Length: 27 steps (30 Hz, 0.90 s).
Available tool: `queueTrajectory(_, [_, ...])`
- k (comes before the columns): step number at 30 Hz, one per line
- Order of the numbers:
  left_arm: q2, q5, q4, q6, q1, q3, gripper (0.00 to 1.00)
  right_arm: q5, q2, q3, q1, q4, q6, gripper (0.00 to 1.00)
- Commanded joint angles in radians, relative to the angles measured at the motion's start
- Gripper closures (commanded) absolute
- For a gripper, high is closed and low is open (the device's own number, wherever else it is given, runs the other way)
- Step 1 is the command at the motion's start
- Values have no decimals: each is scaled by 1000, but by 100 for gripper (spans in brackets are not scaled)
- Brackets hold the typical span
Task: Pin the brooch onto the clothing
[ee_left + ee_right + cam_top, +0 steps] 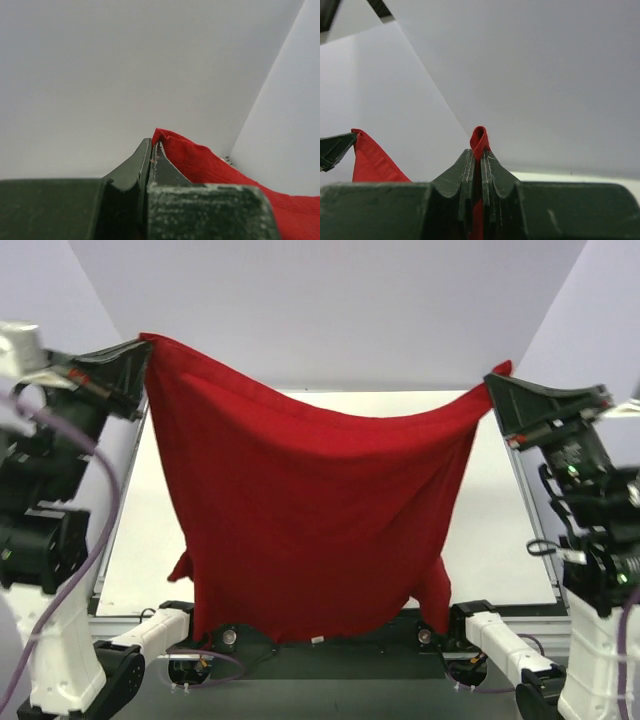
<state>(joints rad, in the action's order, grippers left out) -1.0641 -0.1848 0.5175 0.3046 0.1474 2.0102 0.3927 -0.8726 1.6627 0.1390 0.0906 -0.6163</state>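
Hanging as a sagging sheet above the worktop point(505, 530), the red T-shirt point(300, 500) is pinched at its two upper corners. The left claw point(140, 348) is shut tight on one corner, and the right claw point(492, 388) is clamped on a small fold of cloth that pokes up between its jaws. The fabric looks soft, light and limp: it droops in the middle and its lower edge dangles near the arm bases point(230, 638), so it will likely crumple and slide rather than hold a shape. A thin edge could slip free, so a bunched fold seems the safer hold. The brooch shows in none of the views. Being small and presumably rigid, it would want a pinch by its rim.
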Motion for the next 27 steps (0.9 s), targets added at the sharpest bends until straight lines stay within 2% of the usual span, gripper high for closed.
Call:
queueTrajectory(1, [-91,73,-100,-10,-8,-170,100,-35,-117,-107,4,-51,20,100])
queueTrajectory(6, [-154,116,-236,16,-9,-393,100,-66,-238,-285,4,-130,33,100])
queueTrajectory(11, [-287,139,-433,57,-17,-572,100,-71,-405,-319,2,-189,66,100])
queueTrajectory(20, [-559,156,-711,64,-26,-677,100,-8,-804,-210,-7,-302,90,100])
queueTrajectory(27, [-778,134,-775,53,-39,-587,100,55,-1090,-72,-36,-399,49,100])
